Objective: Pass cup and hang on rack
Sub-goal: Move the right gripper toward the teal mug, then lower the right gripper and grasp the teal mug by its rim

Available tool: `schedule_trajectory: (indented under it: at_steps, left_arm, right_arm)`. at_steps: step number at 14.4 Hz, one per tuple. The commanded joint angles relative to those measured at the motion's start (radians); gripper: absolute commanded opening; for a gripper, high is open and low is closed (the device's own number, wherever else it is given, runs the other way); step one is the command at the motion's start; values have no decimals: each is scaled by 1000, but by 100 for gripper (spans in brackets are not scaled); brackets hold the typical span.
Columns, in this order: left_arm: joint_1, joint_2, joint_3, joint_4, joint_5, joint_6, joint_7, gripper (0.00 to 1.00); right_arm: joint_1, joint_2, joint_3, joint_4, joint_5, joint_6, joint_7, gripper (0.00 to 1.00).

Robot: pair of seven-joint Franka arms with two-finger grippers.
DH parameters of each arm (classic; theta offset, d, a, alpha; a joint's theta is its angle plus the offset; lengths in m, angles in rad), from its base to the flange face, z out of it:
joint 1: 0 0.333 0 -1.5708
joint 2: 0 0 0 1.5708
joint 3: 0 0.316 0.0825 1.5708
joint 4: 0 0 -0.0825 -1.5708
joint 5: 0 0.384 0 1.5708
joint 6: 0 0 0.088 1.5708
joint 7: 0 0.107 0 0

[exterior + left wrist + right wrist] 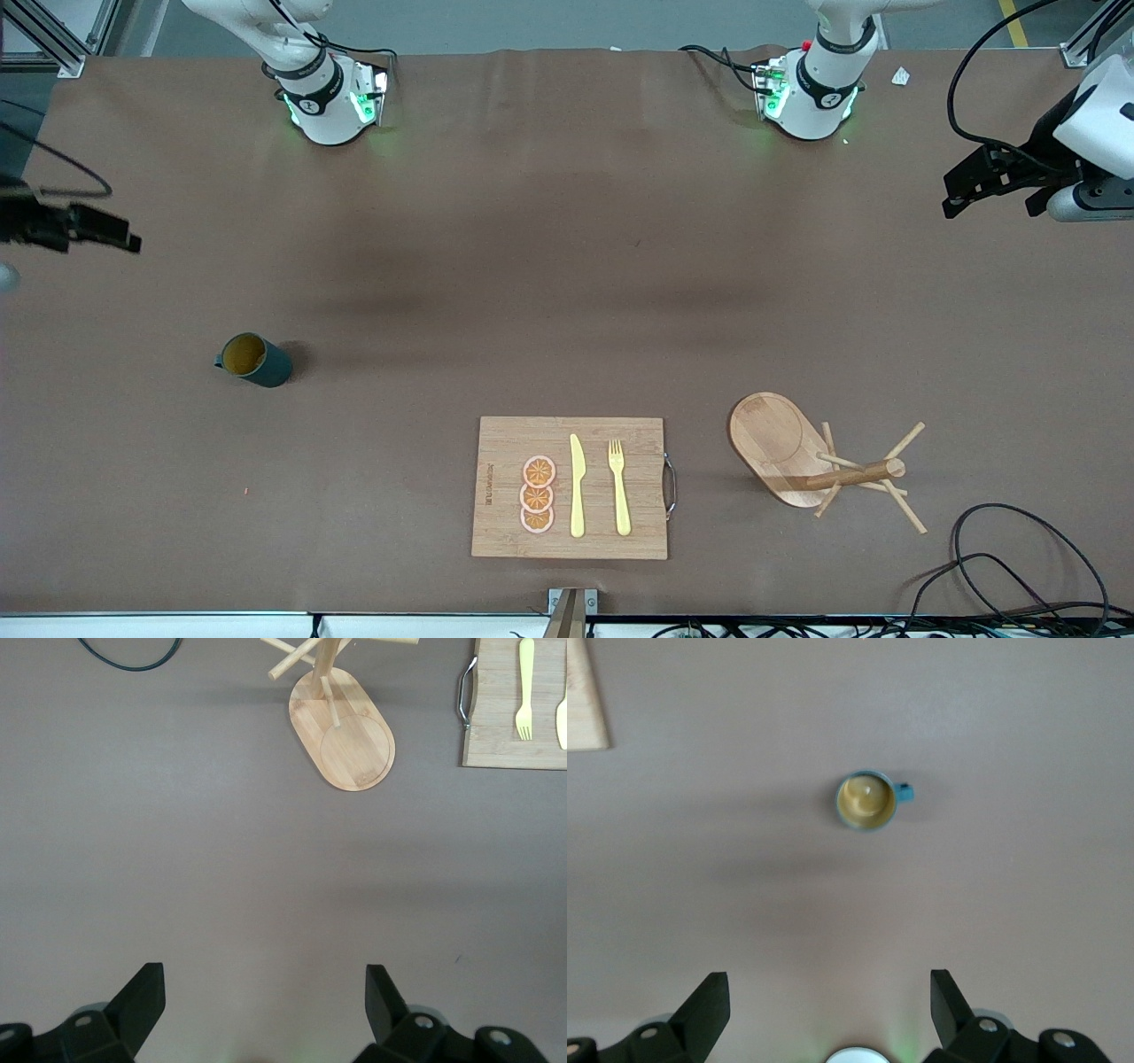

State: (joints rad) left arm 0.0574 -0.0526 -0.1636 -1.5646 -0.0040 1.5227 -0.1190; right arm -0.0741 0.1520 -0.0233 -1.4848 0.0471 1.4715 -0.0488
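The cup [255, 360] stands upright on the table [549, 266] toward the right arm's end, mouth up, handle sticking out sideways, with open space all round it, so a reach from above looks easy. The right gripper [830, 1014] hovers high over bare table at that same end, fingers spread wide and holding nothing, the cup centred in its wrist view. That looks like a line-up for the pick, my guess for the opening move.

The rack [802, 452] sits well apart from the cup, toward the left arm's end and nearer the front camera. That gap is why a pass is needed, I'd say: each arm covers its own end. The left gripper [266, 1010] is up over its end of the table, wide open and empty, waiting with the rack's oval base in its wrist view. Between cup and rack lies a board [496, 532] with a knife [577, 486], a fork [618, 487] and three orange slices [538, 494], something to keep clear of during the handover. Nothing is grasped yet.
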Motion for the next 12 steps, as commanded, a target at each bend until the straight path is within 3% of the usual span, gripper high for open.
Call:
schedule_trajectory:
  at_steps: [1, 3, 6, 8, 12]
  left_arm:
    - [19, 7, -2, 26, 12, -22, 1, 100]
    - [19, 7, -1, 23, 12, -22, -2, 100]
    - [51, 7, -2, 21, 12, -22, 13, 100]
    - [55, 7, -1, 23, 12, -22, 1, 100]
    - [55, 7, -2, 28, 12, -10, 1, 100]
  right_arm:
    - [-12, 81, 11, -17, 20, 97, -45, 100]
    - [-13, 89, 14, -179, 23, 304, -119, 100]
    - [-41, 138, 14, -349, 33, 611, -478, 100]
    - [-53, 228, 14, -354, 33, 686, -592, 100]
    - [-52, 310, 14, -362, 33, 742, -713, 100]
